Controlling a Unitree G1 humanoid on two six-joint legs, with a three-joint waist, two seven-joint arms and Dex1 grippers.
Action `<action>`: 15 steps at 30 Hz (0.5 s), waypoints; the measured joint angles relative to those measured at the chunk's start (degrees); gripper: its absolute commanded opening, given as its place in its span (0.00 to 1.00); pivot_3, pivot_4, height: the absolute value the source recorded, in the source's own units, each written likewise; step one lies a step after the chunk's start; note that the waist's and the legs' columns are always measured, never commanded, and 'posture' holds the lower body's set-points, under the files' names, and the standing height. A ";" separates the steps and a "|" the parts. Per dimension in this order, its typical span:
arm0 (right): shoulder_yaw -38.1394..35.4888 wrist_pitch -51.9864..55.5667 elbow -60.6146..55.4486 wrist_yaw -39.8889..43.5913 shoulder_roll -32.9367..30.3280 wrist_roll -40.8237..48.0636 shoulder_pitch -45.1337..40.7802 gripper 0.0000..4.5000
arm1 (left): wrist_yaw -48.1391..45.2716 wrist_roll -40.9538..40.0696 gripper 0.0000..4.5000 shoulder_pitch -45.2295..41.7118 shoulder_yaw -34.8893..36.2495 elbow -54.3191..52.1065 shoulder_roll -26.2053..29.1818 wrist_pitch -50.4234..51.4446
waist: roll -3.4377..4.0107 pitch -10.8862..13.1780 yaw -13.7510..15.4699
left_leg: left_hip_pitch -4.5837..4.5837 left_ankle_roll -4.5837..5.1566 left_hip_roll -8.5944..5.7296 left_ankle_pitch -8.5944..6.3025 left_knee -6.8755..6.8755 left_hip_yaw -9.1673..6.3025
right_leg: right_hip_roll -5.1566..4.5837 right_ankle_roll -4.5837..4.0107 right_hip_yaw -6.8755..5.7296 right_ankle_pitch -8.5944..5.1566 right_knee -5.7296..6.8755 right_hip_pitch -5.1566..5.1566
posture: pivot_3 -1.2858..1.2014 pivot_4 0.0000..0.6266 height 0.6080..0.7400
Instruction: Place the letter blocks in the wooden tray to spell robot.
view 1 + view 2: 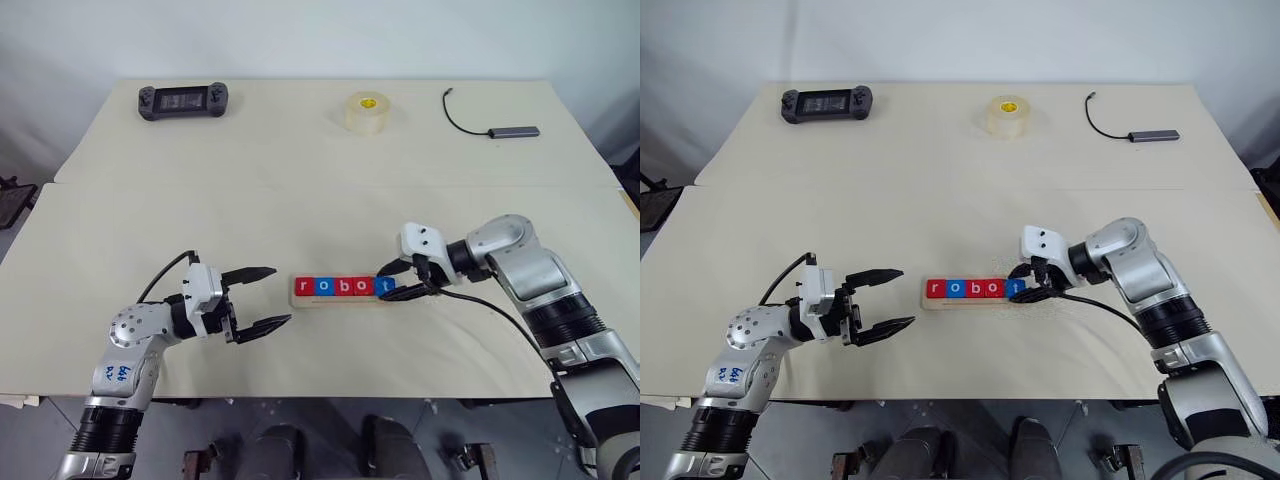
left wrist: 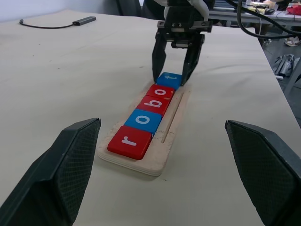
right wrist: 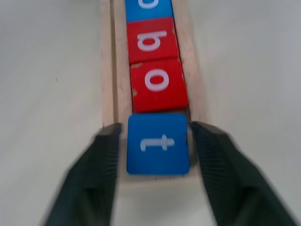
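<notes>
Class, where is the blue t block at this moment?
The blue t block lies at the wooden tray's right end, beside the red o block, between the right gripper's open fingers.

The left arm, silver-grey with black joints, reached forward over the tabletop with its forearm low and its wrist turned inward. Its left gripper (image 1: 262, 298), two black ribbed fingers on a white housing, pointed level toward the robot's right, the fingers spread wide with nothing between them.

The right arm, also silver-grey, was bent at the elbow and folded inward across the front, a black cable trailing from its wrist. Its right gripper (image 2: 174, 77) angled downward toward the robot's left. Its two black fingers (image 3: 96, 165) stood apart, one on either side of a blue square tile, each with a thin gap showing.
</notes>
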 measured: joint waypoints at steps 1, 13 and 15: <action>-0.03 0.14 -0.05 -0.01 0.00 0.08 0.00 0.85 | 0.05 0.00 1.00 0.06 0.00 -0.16 0.00 0.03 | 0.00 0.00 0.05 | 0.00 0.00 0.00 0.00 0.00 0.00 | 0.00 0.00 0.00 0.00 0.00 0.00 | 0.52 0.24 1.00; -5.52 1.30 -4.70 -0.39 -5.81 2.63 4.43 0.72 | 0.52 -0.01 1.00 0.09 0.00 -0.95 0.08 0.29 | 0.00 0.00 0.16 | 0.00 0.00 -0.01 0.00 0.00 0.00 | -0.01 0.00 0.00 0.00 -0.01 0.02 | 0.52 0.24 1.00; -5.70 1.58 -4.76 -0.54 -6.70 2.65 5.95 0.56 | 0.50 -0.01 1.00 0.09 0.01 -0.94 0.13 0.29 | 0.00 0.00 0.12 | 0.00 0.00 0.00 0.00 0.00 0.02 | -0.01 0.00 0.02 0.00 -0.01 0.01 | 0.52 0.24 1.00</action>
